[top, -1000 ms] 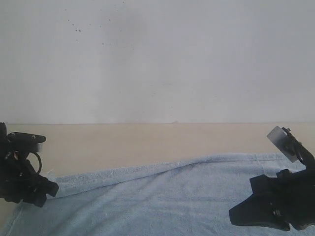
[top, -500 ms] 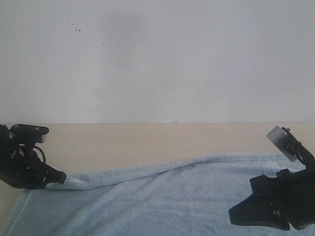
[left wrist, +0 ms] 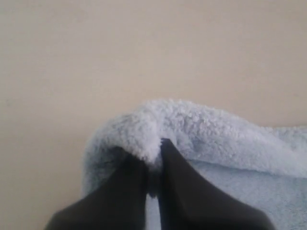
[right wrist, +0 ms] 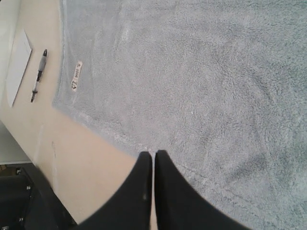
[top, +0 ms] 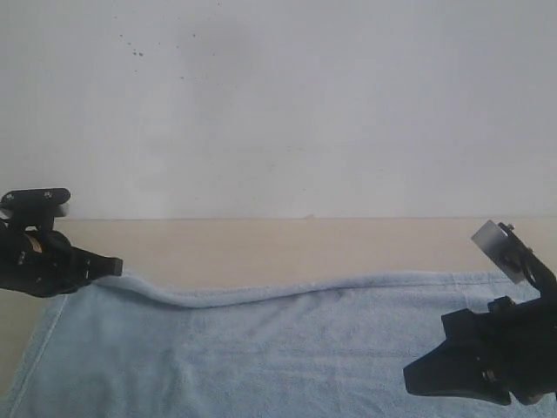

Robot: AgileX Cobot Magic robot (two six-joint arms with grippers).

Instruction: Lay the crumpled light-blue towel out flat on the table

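The light-blue towel [top: 261,348] lies across the near part of the beige table [top: 261,248], mostly flat, its far edge sagging in a shallow curve. My left gripper [top: 113,266] is shut on the towel's far left corner and holds it just off the table. In the left wrist view the fluffy towel [left wrist: 211,129] bunches over the left gripper [left wrist: 154,148]. My right gripper [top: 418,383] hovers over the towel's right side. In the right wrist view the right gripper [right wrist: 154,155] is shut on nothing, just above the towel [right wrist: 201,72] hem. The white tag [right wrist: 76,75] lies near a corner.
A pen [right wrist: 39,74] and a white sheet of paper [right wrist: 18,64] lie on the table [right wrist: 81,167] beyond the towel's tagged corner. The white speckled wall [top: 278,104] rises behind the table's far edge.
My left gripper has moved up and toward the wall, pulling the towel's left corner with it, so the folded-over far edge has opened out. The right arm has stayed put.
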